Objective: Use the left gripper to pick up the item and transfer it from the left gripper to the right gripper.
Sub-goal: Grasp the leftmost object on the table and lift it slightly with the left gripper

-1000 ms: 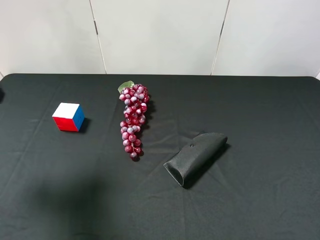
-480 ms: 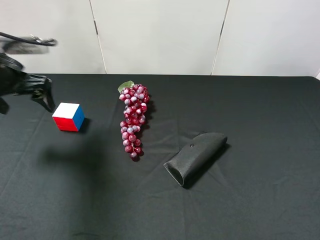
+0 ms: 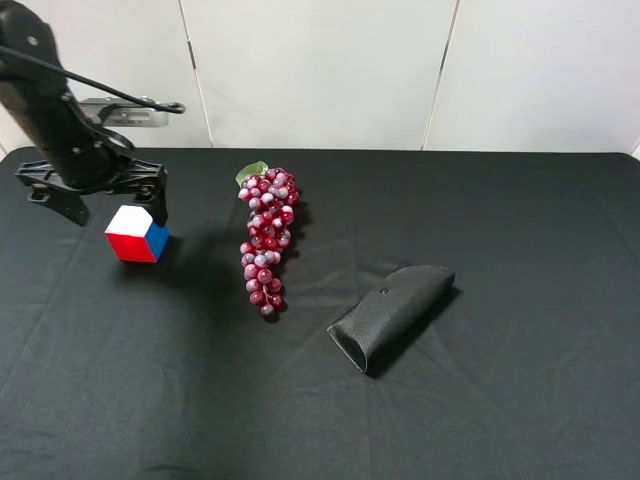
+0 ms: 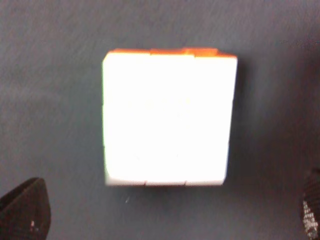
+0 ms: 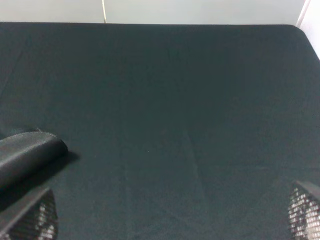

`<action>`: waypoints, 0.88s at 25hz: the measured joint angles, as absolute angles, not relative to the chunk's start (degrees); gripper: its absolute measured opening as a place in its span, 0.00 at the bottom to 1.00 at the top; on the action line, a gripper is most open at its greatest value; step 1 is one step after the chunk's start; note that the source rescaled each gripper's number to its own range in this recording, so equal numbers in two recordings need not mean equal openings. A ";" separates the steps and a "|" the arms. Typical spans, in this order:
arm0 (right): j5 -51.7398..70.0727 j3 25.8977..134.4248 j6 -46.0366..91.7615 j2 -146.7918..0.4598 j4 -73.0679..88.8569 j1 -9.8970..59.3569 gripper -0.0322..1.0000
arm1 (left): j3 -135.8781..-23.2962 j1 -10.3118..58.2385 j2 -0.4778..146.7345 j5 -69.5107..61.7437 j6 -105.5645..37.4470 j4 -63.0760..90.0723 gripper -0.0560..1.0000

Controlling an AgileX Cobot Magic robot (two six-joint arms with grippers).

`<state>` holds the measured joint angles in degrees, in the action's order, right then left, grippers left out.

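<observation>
The puzzle cube (image 3: 137,233) sits on the black cloth at the left, white face up, red and blue sides showing. My left gripper (image 3: 110,203) hovers just above it, open, one finger on each side. In the left wrist view the cube's white face (image 4: 169,117) fills the middle, with my fingertips (image 4: 22,212) wide apart at the frame's corners and my left gripper (image 4: 167,215) not touching it. My right gripper (image 5: 167,217) is open and empty over bare cloth; it is out of the exterior high view.
A bunch of dark-red grapes (image 3: 266,240) lies right of the cube. A black tapered pouch (image 3: 392,314) lies at centre right; its end shows in the right wrist view (image 5: 25,155). The table's far edge (image 3: 400,151) meets a white wall.
My left arm has come in from the left edge and now stands over the cube with its fingers spread. The cube, grapes and pouch have not moved.
</observation>
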<state>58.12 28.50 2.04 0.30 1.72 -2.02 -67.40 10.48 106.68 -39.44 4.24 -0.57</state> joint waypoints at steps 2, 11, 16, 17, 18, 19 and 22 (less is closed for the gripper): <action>58.12 28.50 2.04 0.30 1.72 -2.02 1.00 | -68.26 10.74 108.27 -39.20 4.60 -0.57 1.00; 58.12 28.50 2.04 0.30 1.72 -2.02 1.00 | -68.70 10.93 112.24 -35.77 5.10 -0.54 1.00; 58.12 28.50 2.04 0.30 1.72 -2.02 1.00 | -68.91 10.93 115.19 -33.48 5.45 -0.54 1.00; 58.12 28.50 2.04 0.30 1.72 -2.02 1.00 | -68.91 10.93 115.43 -33.26 5.51 -0.54 1.00; 58.12 28.50 2.04 0.30 1.72 -2.02 1.00 | -68.91 10.93 115.55 -33.12 5.51 -0.54 1.00; 58.12 28.50 2.04 0.30 1.72 -2.02 1.00 | -68.91 10.93 115.55 -32.68 5.56 -0.54 1.00; 58.12 28.50 2.04 0.30 1.72 -2.02 1.00 | -68.91 10.93 115.55 -32.28 5.72 -0.54 1.00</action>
<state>58.12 28.50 2.04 0.30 1.72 -2.02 -68.91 10.93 115.55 -32.28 5.72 -0.54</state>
